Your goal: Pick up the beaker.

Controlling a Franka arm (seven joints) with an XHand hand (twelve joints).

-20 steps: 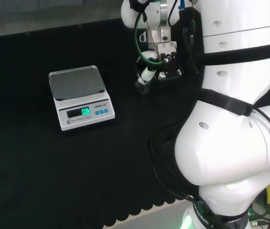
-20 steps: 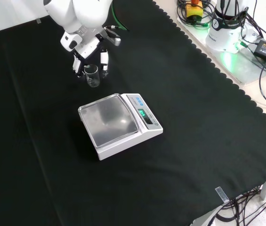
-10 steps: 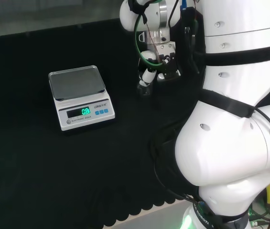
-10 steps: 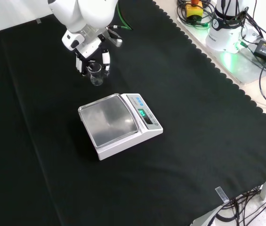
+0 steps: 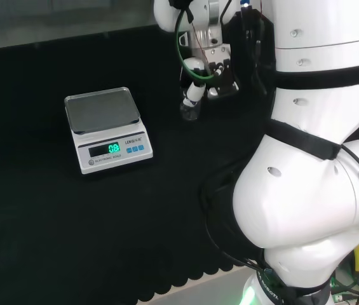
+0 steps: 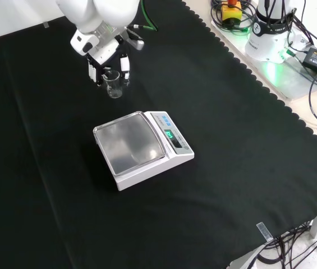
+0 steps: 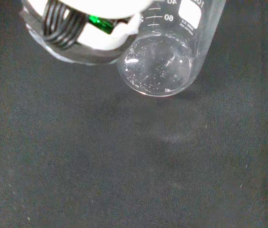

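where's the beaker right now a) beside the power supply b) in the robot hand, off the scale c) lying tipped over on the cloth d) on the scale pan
b: the robot hand has its fingers around the beaker, which sits beyond the scale in the front view, whose pan is bare.

Free room and obstacles on the bench. The scale (image 6: 142, 148) is the one obstacle on the black cloth (image 6: 231, 145), standing near the middle in the front view. The hand (image 6: 109, 60), fingers curled round the beaker (image 6: 112, 85), sits just beyond the scale's far edge, apart from it, with a narrow strip of bare cloth between. In the wrist view the beaker's base (image 7: 157, 66) hangs over bare cloth. Open cloth lies all round the scale in the head view (image 5: 106, 130)
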